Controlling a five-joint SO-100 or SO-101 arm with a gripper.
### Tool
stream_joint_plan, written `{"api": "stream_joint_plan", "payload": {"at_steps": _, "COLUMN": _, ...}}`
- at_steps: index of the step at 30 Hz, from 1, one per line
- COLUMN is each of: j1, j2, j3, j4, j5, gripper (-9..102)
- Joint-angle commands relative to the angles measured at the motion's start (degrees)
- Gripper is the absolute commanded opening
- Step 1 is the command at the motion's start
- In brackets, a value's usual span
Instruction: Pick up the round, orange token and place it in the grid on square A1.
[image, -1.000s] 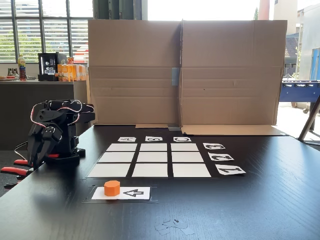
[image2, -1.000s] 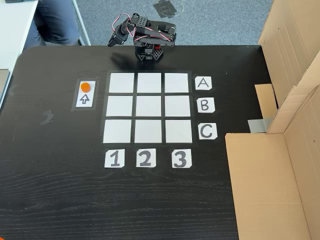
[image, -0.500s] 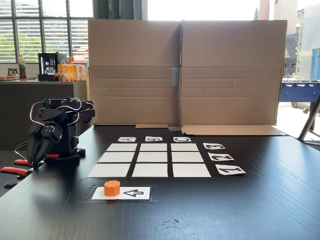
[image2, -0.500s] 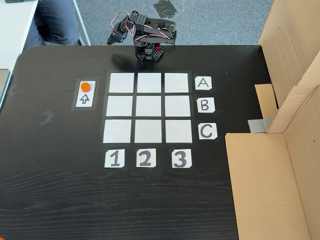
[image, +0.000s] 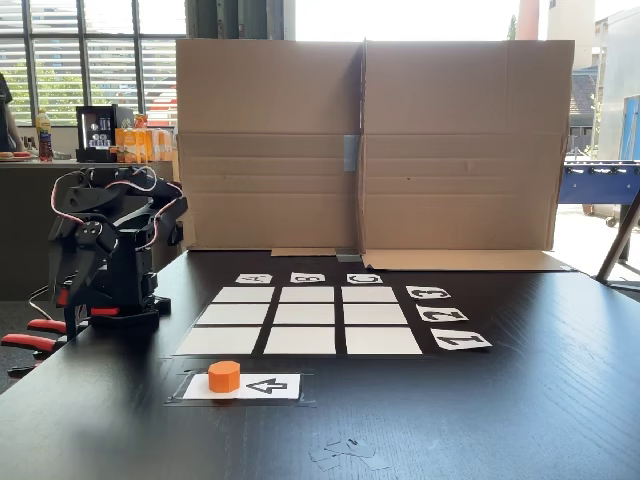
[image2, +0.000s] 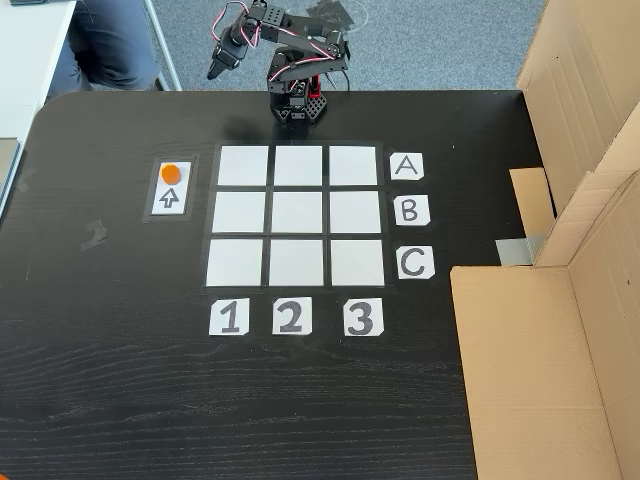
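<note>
One token (image2: 172, 173) on arrow card (image2: 170, 197) (untouched); gripper (image2: 215, 70) jaws unreadable.

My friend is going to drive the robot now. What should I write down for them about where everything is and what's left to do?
Gripper: empty, raised beside the arm's base at the table's far edge in the top-down fixed view; open or shut cannot be told.
Small orange round token: untouched, on the white arrow card, left of the grid there.
Grid of nine white paper squares: all bare.
Square A1: the corner cell in line with the A card and the 1 card, nearest the token.
Done: nothing yet.
Left: reach the token, grip it, lift it, set it on A1, let go.
</note>
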Motion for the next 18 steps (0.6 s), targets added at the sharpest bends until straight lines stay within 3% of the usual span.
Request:
{"api": "stream_joint_plan", "payload": {"at_steps": 1, "j1": -0.7, "j2": -3.0, "j3": -5.2, "j4": 2.1, "j5": -0.6, "gripper": 21}}
{"api": "stream_joint_plan", "payload": {"at_steps": 10, "j1": -7.5, "j2": -21.7, "j3": -21.6, "j4": 10.1, "j5": -0.1, "gripper": 23}}
{"api": "stream_joint_plan", "payload": {"at_steps": 18, "j1": -17.8, "j2": -43.2, "j3": -38.8, "j4": 12.9, "j5": 9.2, "gripper": 24}}
